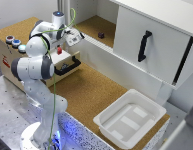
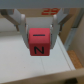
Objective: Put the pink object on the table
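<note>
Table (image 1: 91, 92): broad brown cork surface running from the wooden drawer box (image 1: 16, 55) toward the white tub (image 1: 130, 118). White cabinet (image 1: 146, 40) behind it, cork-lined shelf carrying a small dark item (image 1: 101, 35). Gripper (image 2: 40, 27) over the open drawer (image 1: 66, 61), fingers closed against both sides of the pink object (image 2: 40, 42), which hangs clear of the table.

The pink object (image 2: 39, 42) sits between the gripper (image 1: 59, 50) fingers (image 2: 21, 27), above the open drawer (image 1: 66, 62) of the wooden drawer box (image 1: 8, 57). The table (image 1: 86, 92) stretches from the box toward the exterior view's right, bearing the tub (image 1: 130, 119) near its edge. Behind stands the cabinet (image 1: 146, 40), a small item (image 1: 101, 35) on its shelf.
</note>
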